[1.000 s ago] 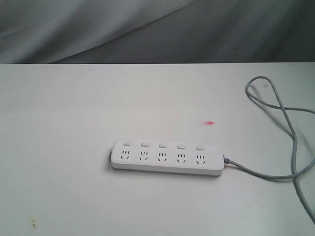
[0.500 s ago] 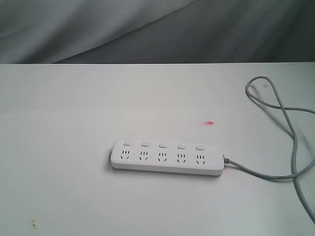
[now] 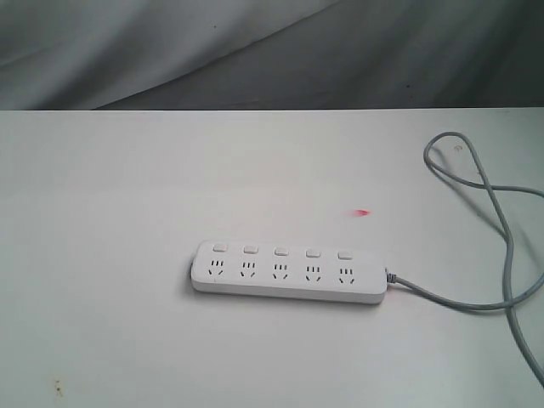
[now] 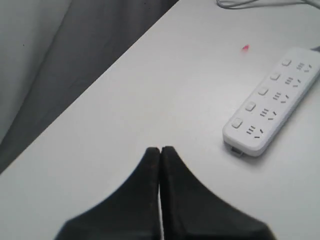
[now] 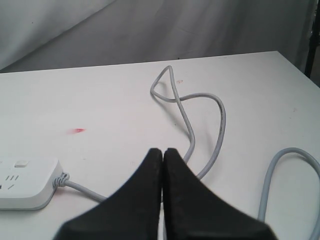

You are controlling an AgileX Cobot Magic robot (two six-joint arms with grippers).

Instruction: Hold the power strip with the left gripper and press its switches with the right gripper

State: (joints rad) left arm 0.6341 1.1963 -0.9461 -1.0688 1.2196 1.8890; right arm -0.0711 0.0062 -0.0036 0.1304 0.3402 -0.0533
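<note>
The white power strip (image 3: pixel 289 274) lies flat on the white table, its row of switches (image 3: pixel 281 251) along the far side of the sockets. Its grey cord (image 3: pixel 476 200) leaves the right end and loops toward the back right. Neither arm shows in the exterior view. In the left wrist view my left gripper (image 4: pixel 160 150) is shut and empty, hovering apart from the power strip (image 4: pixel 272 102) with bare table between them. In the right wrist view my right gripper (image 5: pixel 163 151) is shut and empty above the cord (image 5: pixel 210 125), with the strip's cord end (image 5: pixel 27 182) off to one side.
A small red mark (image 3: pixel 362 212) sits on the table behind the strip. Grey cloth (image 3: pixel 255 51) hangs behind the table's far edge. The table's edge (image 4: pixel 75 105) runs well away from the left gripper in its wrist view.
</note>
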